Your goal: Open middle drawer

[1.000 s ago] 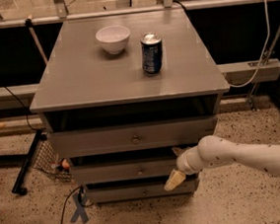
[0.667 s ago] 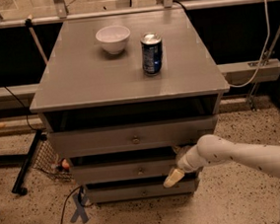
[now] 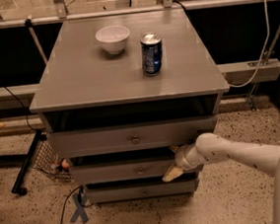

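The grey cabinet has three drawer fronts, one above the other. The middle drawer [image 3: 121,171] is a shallow grey front with a small round brass knob [image 3: 141,172], with a dark gap above it. The wider top drawer front [image 3: 132,137] is above it and the narrowest bottom front [image 3: 138,191] below it. My gripper [image 3: 171,173] is at the end of the white arm [image 3: 233,152] reaching in from the right. It is at the right part of the middle drawer's front, to the right of the knob.
A white bowl [image 3: 113,38] and a blue can [image 3: 151,53] stand on the cabinet top [image 3: 78,85]. A black stand leg [image 3: 28,162], a wire basket [image 3: 50,160] and cables lie on the speckled floor at the left. A rail and wall run behind.
The gripper has shifted slightly down and left along the middle drawer's front. The drawer fronts, bowl and can have not visibly moved.
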